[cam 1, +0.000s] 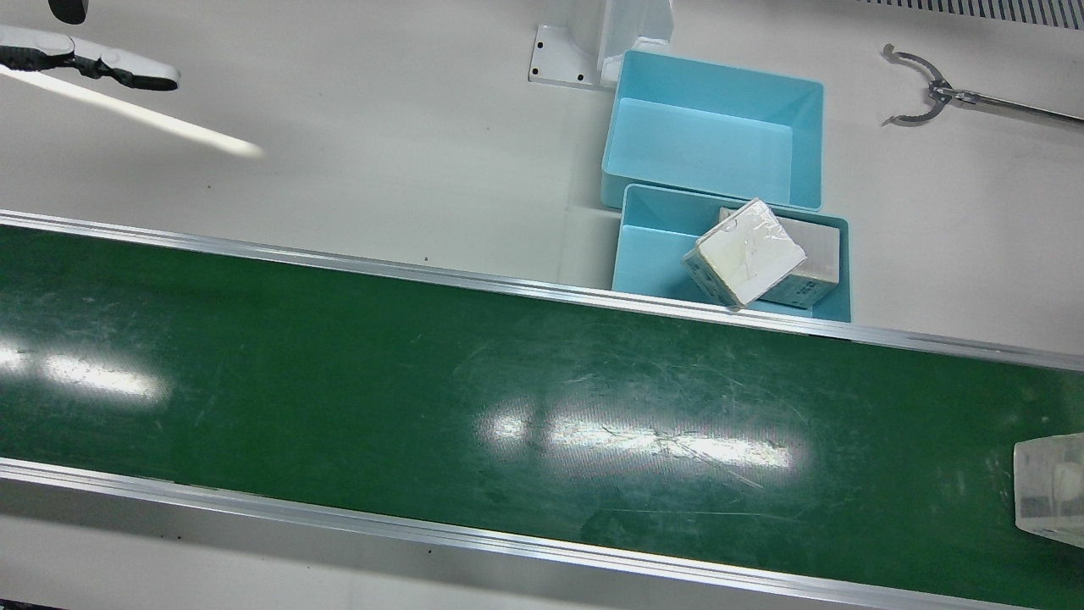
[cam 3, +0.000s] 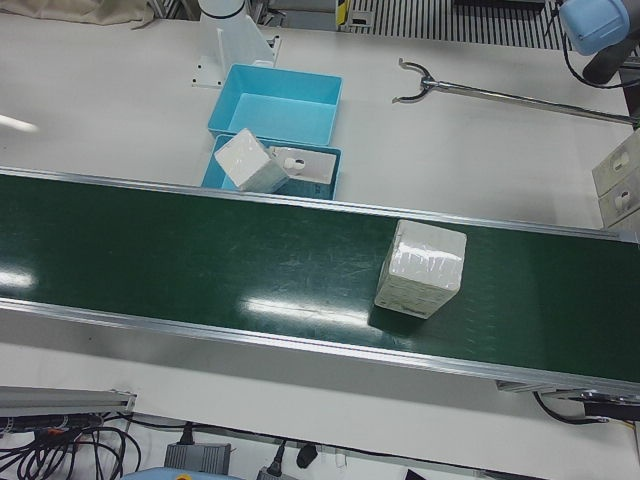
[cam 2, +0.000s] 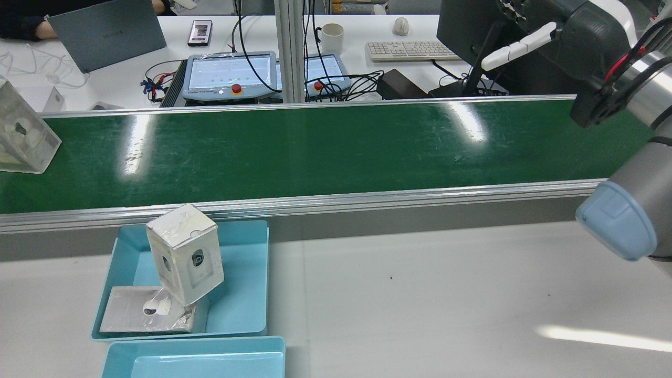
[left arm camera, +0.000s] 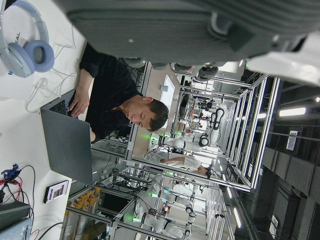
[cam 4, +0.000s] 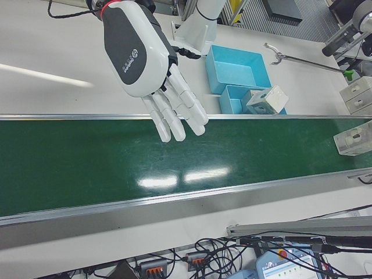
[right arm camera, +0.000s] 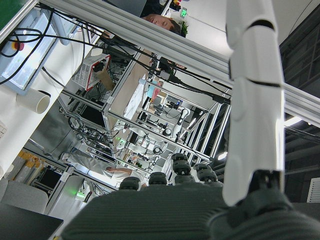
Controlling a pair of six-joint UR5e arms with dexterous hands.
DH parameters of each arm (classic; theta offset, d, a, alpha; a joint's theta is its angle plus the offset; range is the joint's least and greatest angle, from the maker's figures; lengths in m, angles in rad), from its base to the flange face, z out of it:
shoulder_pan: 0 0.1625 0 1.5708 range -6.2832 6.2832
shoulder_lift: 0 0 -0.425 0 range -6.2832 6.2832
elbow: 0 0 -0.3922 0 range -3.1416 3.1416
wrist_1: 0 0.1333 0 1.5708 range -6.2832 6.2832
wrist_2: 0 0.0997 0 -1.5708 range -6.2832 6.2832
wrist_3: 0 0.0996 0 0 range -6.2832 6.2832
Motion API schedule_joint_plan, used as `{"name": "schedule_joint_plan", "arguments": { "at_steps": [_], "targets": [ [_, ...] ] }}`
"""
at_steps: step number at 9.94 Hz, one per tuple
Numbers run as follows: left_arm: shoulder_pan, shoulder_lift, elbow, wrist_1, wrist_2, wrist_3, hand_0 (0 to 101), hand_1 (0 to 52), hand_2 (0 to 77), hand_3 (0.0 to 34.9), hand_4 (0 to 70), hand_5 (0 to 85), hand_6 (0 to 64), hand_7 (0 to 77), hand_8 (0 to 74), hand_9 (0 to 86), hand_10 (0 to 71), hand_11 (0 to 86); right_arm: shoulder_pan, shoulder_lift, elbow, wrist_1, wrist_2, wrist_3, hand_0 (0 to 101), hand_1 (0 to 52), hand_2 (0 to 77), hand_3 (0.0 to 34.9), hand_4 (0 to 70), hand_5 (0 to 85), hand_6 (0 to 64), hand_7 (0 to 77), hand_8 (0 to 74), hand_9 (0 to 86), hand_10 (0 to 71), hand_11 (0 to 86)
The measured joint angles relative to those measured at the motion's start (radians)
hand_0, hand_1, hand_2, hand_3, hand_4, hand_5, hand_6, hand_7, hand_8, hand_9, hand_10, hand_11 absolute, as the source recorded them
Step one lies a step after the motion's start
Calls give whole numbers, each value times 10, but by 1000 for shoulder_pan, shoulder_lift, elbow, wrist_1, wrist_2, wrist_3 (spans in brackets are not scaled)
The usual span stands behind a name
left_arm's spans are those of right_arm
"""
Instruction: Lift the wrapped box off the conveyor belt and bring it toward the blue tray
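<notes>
Overhead, the right hand hangs above the belt's upstream stretch, palm down, fingers straight, slightly fanned and touching nothing. The left hand appears as a broad dark palm across the top of its own camera view, its fingers open. Well apart from the right hand, the wrapped box stands upright on the green belt, near the end past the trays, its long axis vertical and its top glossy with film. Beside the belt sits the blue tray, where one box leans tilted on a flat box. A second tray touches it.
</notes>
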Motion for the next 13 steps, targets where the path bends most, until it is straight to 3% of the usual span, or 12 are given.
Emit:
{"name": "schedule_joint_plan", "arguments": {
  "at_steps": [3, 5, 7, 8, 11, 12, 13],
  "targets": [
    [0, 0, 0, 0, 0, 0, 0, 0, 5, 0, 0, 11, 0, 0, 0, 0, 0, 0, 1, -38, 29, 0, 5, 31, 483, 164, 104, 35, 5, 22, 5, 5, 5, 16, 5, 11],
    [0, 0, 0, 0, 0, 0, 0, 0, 5, 0, 0, 11, 0, 0, 0, 0, 0, 0, 0, -47, 35, 0, 5, 36, 482, 169, 136, 78, 5, 55, 0, 5, 5, 16, 5, 11],
    [0, 0, 0, 0, 0, 0, 0, 0, 11, 0, 0, 11, 0, 0, 0, 0, 5, 0, -1, -51, 29, -1, 6, 43, 483, 169, 136, 77, 5, 49, 0, 5, 5, 16, 5, 11],
    [0, 0, 0, 0, 0, 0, 0, 0, 11, 0, 0, 11, 0, 0, 0, 0, 5, 0, -3, -51, 18, -2, 8, 50, 483, 169, 136, 77, 5, 49, 0, 5, 5, 16, 5, 11],
    [0, 0, 0, 0, 0, 0, 0, 0, 5, 0, 0, 11, 0, 0, 0, 0, 0, 0, -7, -41, -76, -2, 25, 126, 484, 169, 147, 65, 5, 49, 5, 5, 0, 16, 5, 11],
    [0, 0, 0, 0, 0, 0, 0, 0, 5, 0, 0, 11, 0, 0, 0, 0, 5, 0, -8, -35, -97, -2, 33, 142, 483, 169, 147, 89, 5, 76, 5, 5, 0, 16, 5, 11],
    [0, 0, 0, 0, 0, 0, 0, 0, 11, 0, 0, 11, 0, 0, 0, 0, 0, 0, -7, -28, -115, -1, 41, 161, 482, 169, 147, 89, 5, 76, 5, 0, 0, 16, 5, 11]
  ]
}}
